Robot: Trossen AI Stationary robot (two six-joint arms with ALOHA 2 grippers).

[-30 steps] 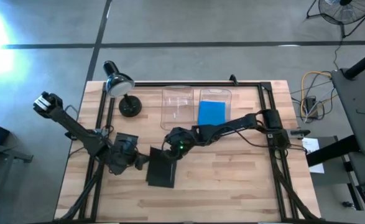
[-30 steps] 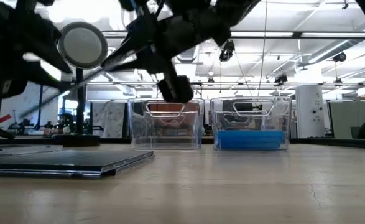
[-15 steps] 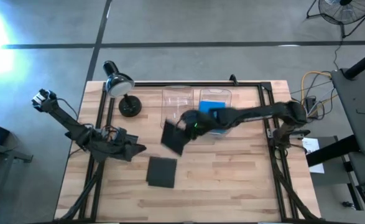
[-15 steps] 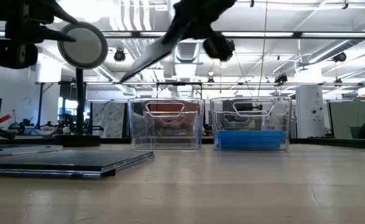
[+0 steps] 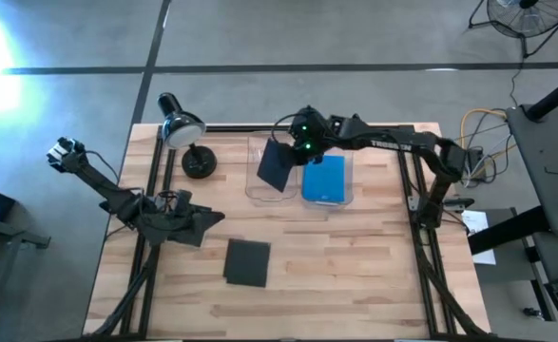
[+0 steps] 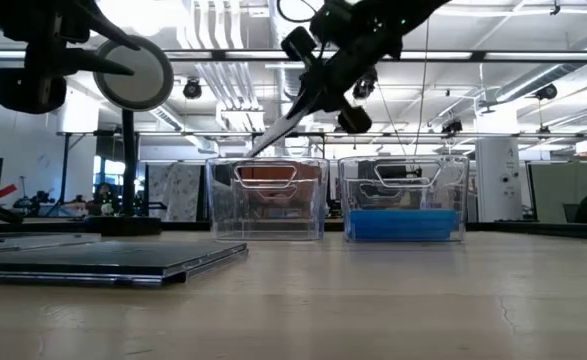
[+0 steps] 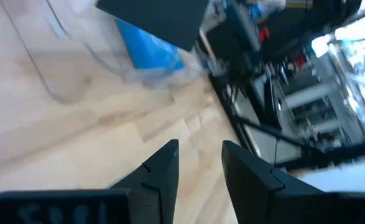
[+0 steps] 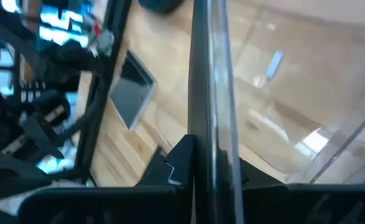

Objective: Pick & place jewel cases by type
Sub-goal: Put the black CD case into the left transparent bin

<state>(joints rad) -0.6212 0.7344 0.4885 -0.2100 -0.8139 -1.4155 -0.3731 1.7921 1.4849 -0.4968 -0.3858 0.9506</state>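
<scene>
Now, from above, I see my right gripper pinching a dark case in the air over the left clear bin. A blue case lies in the right bin. Another dark case lies flat on the table. My left gripper waits nearby, partly open and holding nothing.

From table height, the held case hangs tilted above the bin.

On the right wrist, I see the case edge-on between the fingers.

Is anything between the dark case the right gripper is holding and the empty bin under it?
Nothing visible. The right gripper holds the dark case tilted over the empty bin.
</scene>
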